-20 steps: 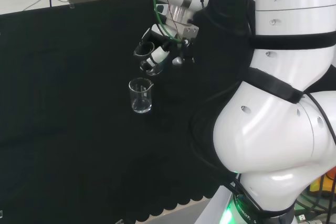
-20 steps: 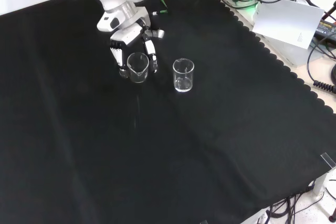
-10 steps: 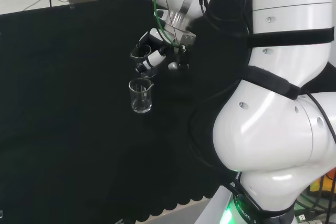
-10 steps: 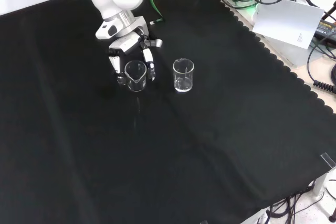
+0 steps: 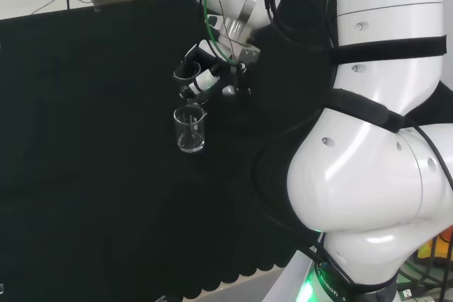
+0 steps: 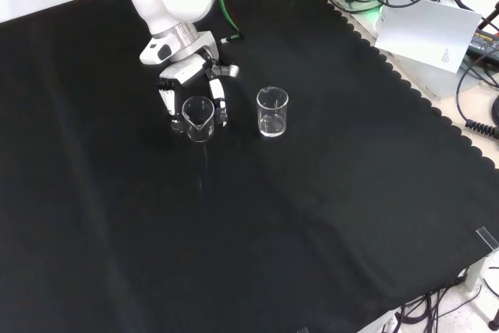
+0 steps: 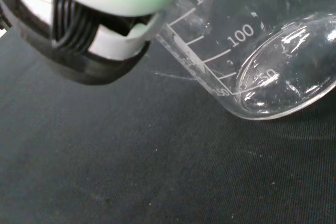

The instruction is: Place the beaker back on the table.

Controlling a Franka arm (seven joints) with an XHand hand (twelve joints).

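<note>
The black and white hand (image 6: pixel 189 82) has its fingers curled around a clear glass beaker (image 6: pixel 199 118), upright near the black-cloth table's (image 6: pixel 312 216) far edge in the front view, beside a second clear beaker (image 6: pixel 272 111).

The arm is glossy white, with rounded links, small screws and black bands around them. A green cable (image 5: pixel 209 15) runs along the wrist above the hand (image 6: pixel 191 87), which is black and white with ribbed black parts. A green light glows at the base.
</note>
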